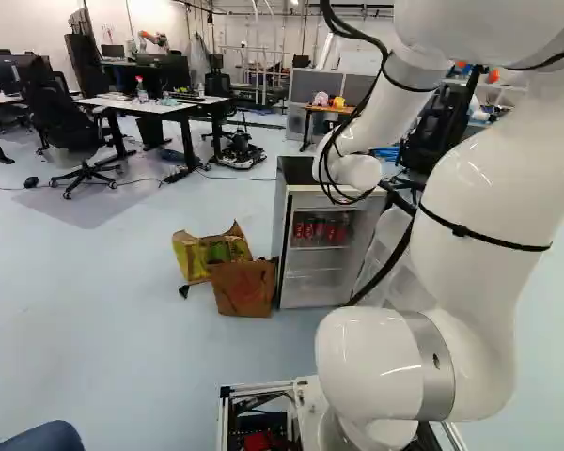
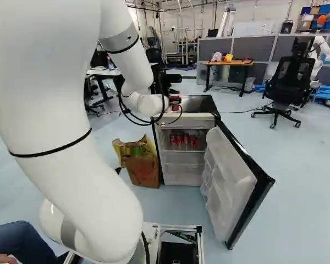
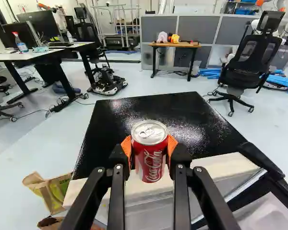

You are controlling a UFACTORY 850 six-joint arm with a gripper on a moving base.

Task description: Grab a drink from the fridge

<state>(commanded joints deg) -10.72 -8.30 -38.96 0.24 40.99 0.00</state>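
Item: one red drink can (image 3: 150,160), upright, metal lid uppermost. The fingers (image 3: 181,155) are clamping on it from two sides, their orange pads (image 3: 127,146) pressing against its walls. Location: outside the compartment, at the front edge of the fridge (image 2: 201,116), by the black top (image 3: 182,115); whether its base is touching there, the views are not settling.

Item: more red cans (image 2: 179,139), standing in a group on the upper shelf inside.

Item: one door (image 2: 231,176), standing open, its pale racked inner side facing the compartment.

Item: paper bags (image 1: 244,288), sitting on the floor beside the fridge.

Item: one white arm (image 1: 479,188), reaching forward to the can.

Step in hand, as judged: the grab is looking complete, and the task is now turning on carrying the drink away.

Next move, as judged: it is calling for a steady clamp, a slight lift to clear the front edge, then a slow draw back, keeping the can level and away from the open door. Risk: the smooth metal is possibly slipping or tipping if the base is catching that edge.
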